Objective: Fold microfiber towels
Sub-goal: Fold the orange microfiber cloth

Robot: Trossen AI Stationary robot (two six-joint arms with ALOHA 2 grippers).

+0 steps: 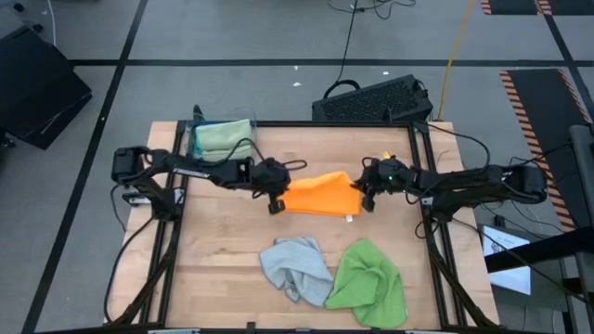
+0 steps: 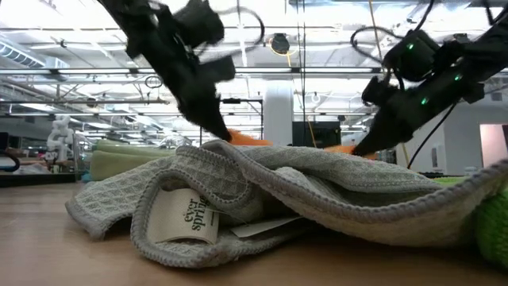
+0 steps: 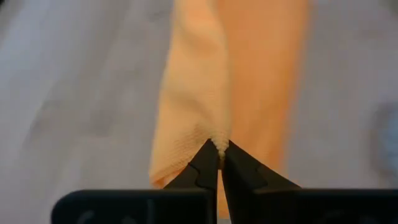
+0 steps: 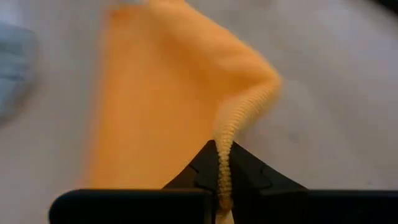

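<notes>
While high view shows orange towel (image 1: 320, 196) | wrists show both end effectors pinching edges

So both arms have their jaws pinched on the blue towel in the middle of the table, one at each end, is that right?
Not quite: the towel is orange, not blue. The high view shows the left gripper and the right gripper at opposite ends of the orange towel in the middle of the table, and both wrist views show jaws pinched shut on orange cloth.

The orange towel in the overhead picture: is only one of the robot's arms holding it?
No, both hold it: the left tool pinches one end of the orange towel and the right tool pinches the other.
</notes>
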